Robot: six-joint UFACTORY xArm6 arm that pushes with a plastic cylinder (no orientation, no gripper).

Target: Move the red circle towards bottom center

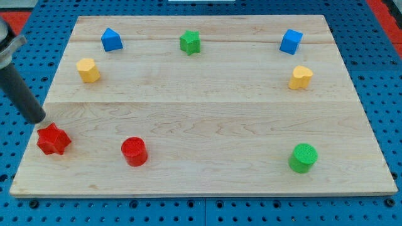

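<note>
A pale wooden board (pixel 207 113) lies on a blue perforated bench (pixel 383 75), and eight small blocks are spread around its margins. Along the board's top edge sit a blue block (pixel 111 39) with a peaked top toward the left corner, a green star (pixel 190 42) near the middle and a blue cube (pixel 291 41) toward the right corner. Just below those, a yellow block (pixel 88 69) stands near the left edge and a yellow heart-like block (pixel 301 77) near the right edge.

The red circle (pixel 134 151) stands close to the bottom edge, left of the bottom centre and well apart from the green circle (pixel 303 157) near the bottom right corner. A red star (pixel 53 139) sits by the bottom left corner, a little to the left of the red circle.

The dark rod slants down from the view's upper left, and my tip (pixel 38 118) rests at the board's left edge, just above the red star and very near it; whether they touch is unclear. There are no jaws on this arm, only the plain rod, holding nothing.
</note>
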